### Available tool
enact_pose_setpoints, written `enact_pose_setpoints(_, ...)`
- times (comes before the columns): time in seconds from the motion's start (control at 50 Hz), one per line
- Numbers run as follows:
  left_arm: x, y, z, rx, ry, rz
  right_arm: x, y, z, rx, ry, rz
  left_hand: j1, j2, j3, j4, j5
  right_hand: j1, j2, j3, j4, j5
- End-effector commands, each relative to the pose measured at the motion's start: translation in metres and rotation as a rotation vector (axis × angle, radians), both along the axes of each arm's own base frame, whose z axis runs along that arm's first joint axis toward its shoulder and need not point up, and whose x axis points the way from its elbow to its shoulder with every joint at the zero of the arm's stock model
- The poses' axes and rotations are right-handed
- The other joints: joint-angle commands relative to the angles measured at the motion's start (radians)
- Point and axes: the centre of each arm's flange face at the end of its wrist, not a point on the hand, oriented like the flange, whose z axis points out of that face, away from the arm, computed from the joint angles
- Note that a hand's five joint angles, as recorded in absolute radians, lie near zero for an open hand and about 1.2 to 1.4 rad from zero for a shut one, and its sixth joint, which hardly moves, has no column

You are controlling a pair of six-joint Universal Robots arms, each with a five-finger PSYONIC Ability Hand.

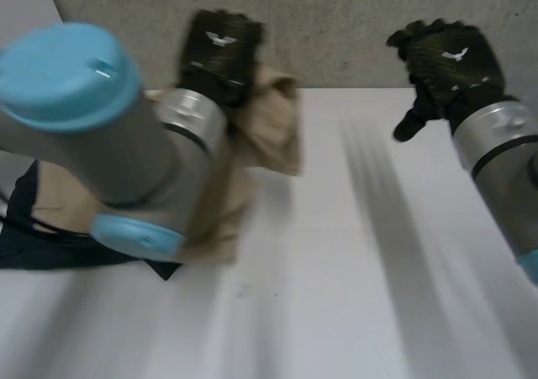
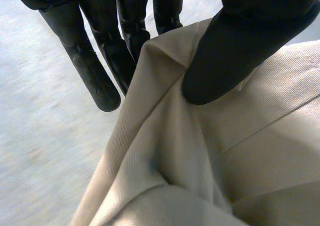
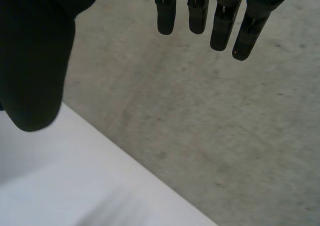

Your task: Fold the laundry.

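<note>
A beige garment (image 1: pixel 267 127) lies bunched at the table's far left, partly under my left arm. My left hand (image 1: pixel 220 50) is at its far edge, and part of the cloth hangs lifted from it. In the left wrist view the thumb (image 2: pixel 225 65) presses a fold of the beige cloth (image 2: pixel 210 156) against the fingers (image 2: pixel 92 70), so the hand is shut on it. My right hand (image 1: pixel 445 60) hovers at the table's far right edge, fingers (image 3: pixel 220 20) straight, open and holding nothing.
A dark garment (image 1: pixel 50 249) lies under the beige one at the left edge of the white table (image 1: pixel 353 270). Beyond the table's far edge is grey floor (image 3: pixel 210 116).
</note>
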Motion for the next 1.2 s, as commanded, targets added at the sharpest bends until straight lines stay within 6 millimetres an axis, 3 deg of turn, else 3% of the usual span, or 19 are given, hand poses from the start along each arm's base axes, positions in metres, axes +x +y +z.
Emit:
enact_pose_setpoints(0.02, -0.067, 0.063, -0.054, 0.097, -0.039, -0.194, -0.031, -0.024, 0.016, -0.043, -0.016, -0.102, 0.265, 0.201, 0.210, 0.197, 0.255, -0.019, -0.039, -0.036, -0.054, -0.065)
enact_pose_setpoints(0.04, -0.070, 0.067, -0.059, 0.102, -0.047, -0.201, -0.034, -0.026, 0.017, -0.046, -0.017, -0.109, 0.265, 0.201, 0.210, 0.197, 0.255, -0.019, -0.039, -0.036, -0.054, -0.065)
enact_pose_setpoints(0.06, -0.072, 0.070, -0.063, 0.112, -0.057, -0.205, -0.038, -0.029, 0.017, -0.048, -0.017, -0.125, 0.097, 0.033, 0.042, 0.029, 0.087, -0.019, -0.039, -0.036, -0.054, -0.065)
enact_pose_setpoints(0.08, -0.074, 0.074, -0.073, 0.129, -0.077, -0.211, -0.040, -0.030, 0.018, -0.049, -0.018, -0.129, -0.355, -0.419, -0.410, -0.423, -0.365, -0.019, -0.039, -0.036, -0.054, -0.065)
enact_pose_setpoints(0.16, -0.071, 0.075, -0.081, 0.159, -0.114, -0.199, -0.042, -0.032, 0.018, -0.049, -0.017, -0.134, -0.957, -1.021, -1.012, -1.024, -0.967, -0.019, -0.039, -0.036, -0.054, -0.065)
enact_pose_setpoints(0.22, -0.067, 0.074, -0.081, 0.173, -0.128, -0.173, -0.039, -0.031, 0.019, -0.054, -0.013, -0.116, -0.957, -1.021, -1.012, -1.024, -0.967, -0.019, -0.039, -0.036, -0.054, -0.065)
enact_pose_setpoints(0.28, -0.053, 0.060, -0.075, 0.187, -0.147, -0.105, -0.037, -0.029, 0.019, -0.051, -0.007, -0.097, -0.957, -1.021, -1.012, -1.024, -0.967, -0.019, -0.039, -0.036, -0.054, -0.065)
enact_pose_setpoints(0.36, -0.016, 0.031, -0.060, 0.216, -0.161, 0.009, -0.035, -0.028, 0.015, -0.036, 0.007, -0.068, -0.957, -1.021, -1.012, -1.024, -0.967, -0.019, -0.039, -0.036, -0.054, -0.065)
enact_pose_setpoints(0.46, 0.024, 0.018, -0.051, 0.243, -0.173, 0.091, -0.029, -0.020, -0.001, 0.052, 0.051, -0.012, -0.921, -0.985, -0.976, -0.988, -0.931, -0.019, -0.039, -0.036, -0.054, -0.065)
enact_pose_setpoints(0.62, 0.093, -0.006, -0.063, 0.332, -0.206, 0.176, -0.009, -0.004, -0.016, 0.124, 0.092, 0.072, -0.818, -0.882, -0.873, -0.886, -0.828, -0.019, -0.039, -0.036, -0.054, -0.065)
enact_pose_setpoints(0.72, 0.129, -0.007, -0.088, 0.419, -0.251, 0.181, 0.000, 0.004, -0.021, 0.118, 0.137, 0.103, -0.806, -0.870, -0.861, -0.874, -0.816, -0.019, -0.039, -0.036, -0.054, -0.065)
enact_pose_setpoints(0.94, 0.170, -0.024, -0.114, 0.324, -0.378, 0.284, 0.009, 0.010, -0.035, 0.148, 0.172, 0.131, -0.809, -0.873, -0.864, -0.877, -0.819, -0.019, -0.039, -0.036, -0.054, -0.065)
enact_pose_setpoints(1.08, 0.175, -0.034, -0.118, 0.268, -0.435, 0.307, 0.012, 0.013, -0.040, 0.161, 0.177, 0.138, -0.809, -0.873, -0.864, -0.877, -0.819, -0.019, -0.039, -0.036, -0.054, -0.065)
enact_pose_setpoints(1.2, 0.174, -0.040, -0.136, 0.309, -0.453, 0.296, 0.012, 0.013, -0.044, 0.171, 0.181, 0.138, -0.791, -0.856, -0.846, -0.859, -0.802, -0.019, -0.039, -0.036, -0.054, -0.065)
